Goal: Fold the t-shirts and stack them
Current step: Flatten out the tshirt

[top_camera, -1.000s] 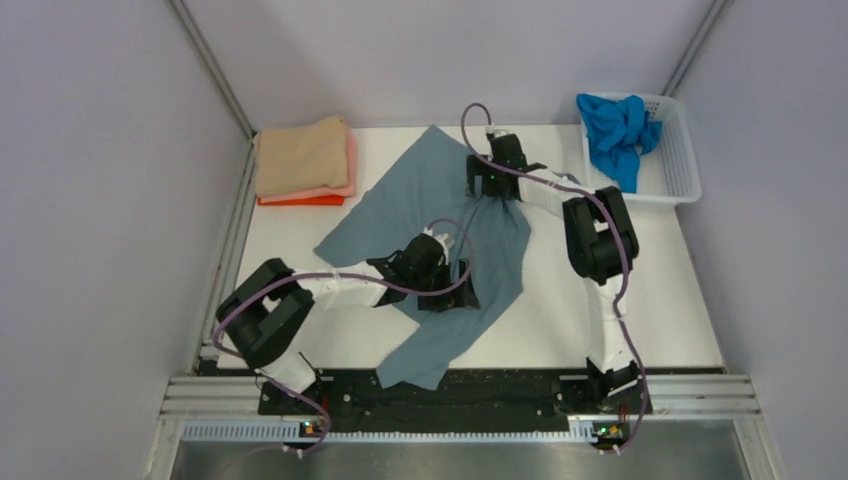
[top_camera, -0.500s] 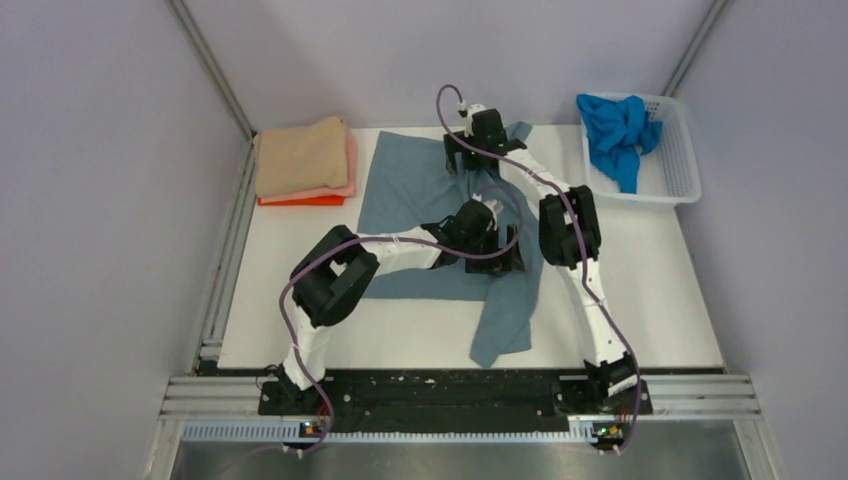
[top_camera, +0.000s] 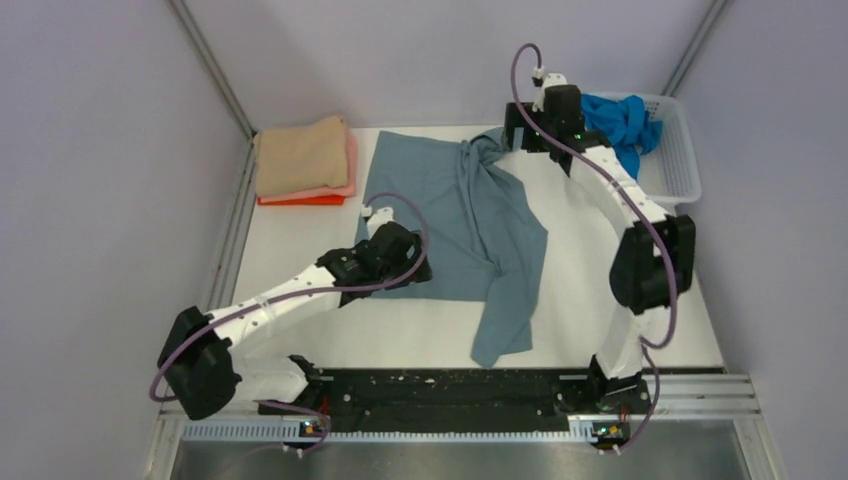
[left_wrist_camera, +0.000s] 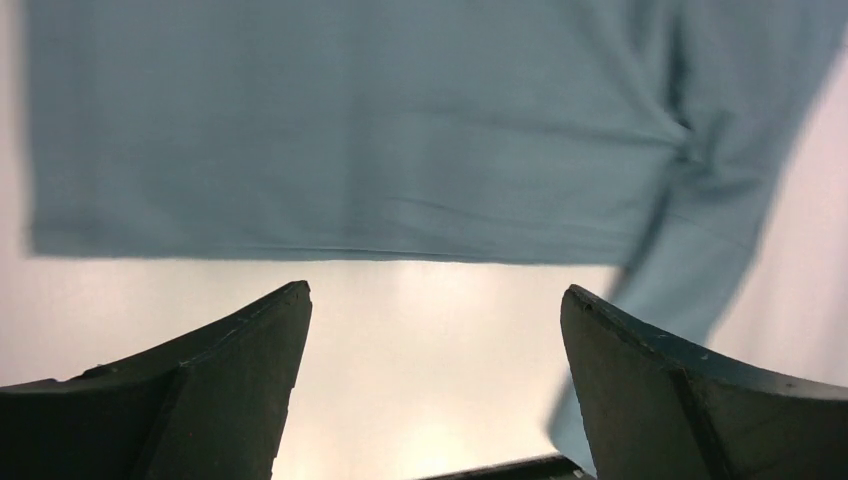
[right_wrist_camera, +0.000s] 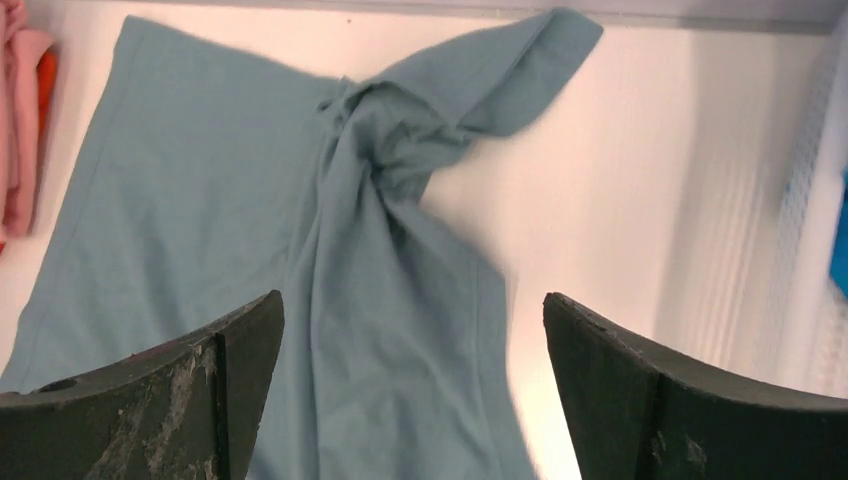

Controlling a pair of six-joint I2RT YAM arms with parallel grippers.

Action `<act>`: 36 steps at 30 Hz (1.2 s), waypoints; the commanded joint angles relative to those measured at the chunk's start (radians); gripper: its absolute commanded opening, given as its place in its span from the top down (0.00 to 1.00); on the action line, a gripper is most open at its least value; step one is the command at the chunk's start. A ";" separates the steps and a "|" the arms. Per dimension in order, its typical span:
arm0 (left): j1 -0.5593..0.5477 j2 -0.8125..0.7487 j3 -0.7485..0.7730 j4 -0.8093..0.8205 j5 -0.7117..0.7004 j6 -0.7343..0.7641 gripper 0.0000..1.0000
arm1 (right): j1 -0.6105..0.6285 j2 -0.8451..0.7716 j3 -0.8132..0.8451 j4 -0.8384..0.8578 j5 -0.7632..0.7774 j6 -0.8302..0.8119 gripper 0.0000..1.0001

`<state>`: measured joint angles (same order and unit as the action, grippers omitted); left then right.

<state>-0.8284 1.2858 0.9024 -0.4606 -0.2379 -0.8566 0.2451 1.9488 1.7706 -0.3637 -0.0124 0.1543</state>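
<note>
Cut off: grey-blue shirt [left_wrist_camera: 350, 130] far part, L wrist view.
L pincer [left_wrist_camera: 435, 292]: released, empty, hem just ahead.
R pincer [right_wrist_camera: 412, 300]: released, empty, above bunched cloth.

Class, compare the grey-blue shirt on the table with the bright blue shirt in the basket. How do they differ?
The grey-blue shirt lies spread on the table, partly twisted; the bright blue shirt sits crumpled in the basket. The grey-blue shirt is dull, the bright blue shirt vivid. Both are unfolded.

Arms [top_camera: 275, 303] white-linked, black-jointed, purple cables [top_camera: 514, 80]; dark wedge-shaped gripper fingers [right_wrist_camera: 150, 400], scuffed.
</note>
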 commanded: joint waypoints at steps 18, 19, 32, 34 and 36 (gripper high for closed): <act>0.475 -0.017 -0.210 -0.119 -0.021 -0.102 0.16 | 0.327 -0.793 -1.002 0.030 0.306 0.256 0.01; 0.475 0.015 -0.196 -0.125 -0.015 -0.097 0.20 | 0.327 -0.798 -1.008 0.019 0.316 0.258 0.01; 0.480 0.266 -0.099 -0.106 0.007 -0.064 0.41 | 0.339 -0.856 -1.046 -0.041 0.349 0.273 0.01; 0.481 0.298 -0.085 -0.104 0.011 -0.057 0.43 | 0.343 -0.858 -1.047 -0.047 0.350 0.271 0.01; 0.484 0.321 -0.080 -0.095 0.020 -0.052 0.49 | 0.352 -0.862 -1.048 -0.053 0.349 0.269 0.01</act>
<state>-0.3531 1.5234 0.8272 -0.6365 -0.2493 -0.9119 0.5716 1.1210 0.7261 -0.4072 0.3145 0.4164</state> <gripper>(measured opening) 0.570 0.988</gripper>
